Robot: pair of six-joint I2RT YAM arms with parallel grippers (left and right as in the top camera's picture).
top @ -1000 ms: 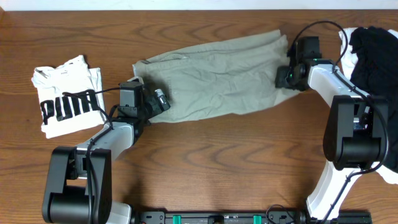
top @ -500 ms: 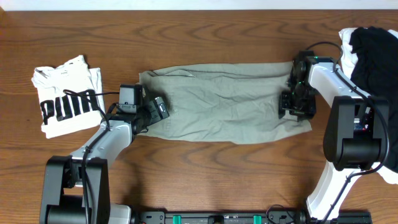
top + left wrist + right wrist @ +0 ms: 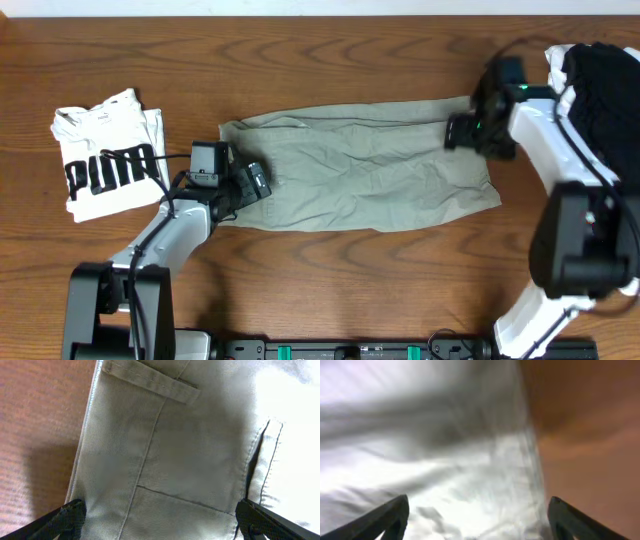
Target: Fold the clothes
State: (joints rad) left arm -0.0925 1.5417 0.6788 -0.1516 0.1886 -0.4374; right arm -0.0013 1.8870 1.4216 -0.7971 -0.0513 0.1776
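1. Overhead: the shorts [image 3: 360,170] lay flat and lengthwise across the middle of the table [image 3: 330,260], waistband end to the L. L gripper [image 3: 255,182] sat at the waistband edge and R gripper [image 3: 458,132] at the far corner of the leg end. The PUMA tee [image 3: 105,160] lay folded far L, w/ a pile of black and white garments [image 3: 595,70] far R.
2. L wrist: jaws were spread wide w/ nothing pinched. Khaki cloth w/ a belt loop [image 3: 150,380] lay beneath, bare wood at L.
3. R wrist: blurred, but jaws were spread apart and empty, over the cloth edge w/ wood at R.
4. Step in hand was prob. taking hold for the fold. To do it well, each gripper should pinch all layers right at an end corner. Both should then lift together and keep the cloth taut, so no creases get carried over.
5. Vs 0.5 s ago: R gripper had risen a little above the leg end. L gripper had barely shifted and the shorts stayed flat.
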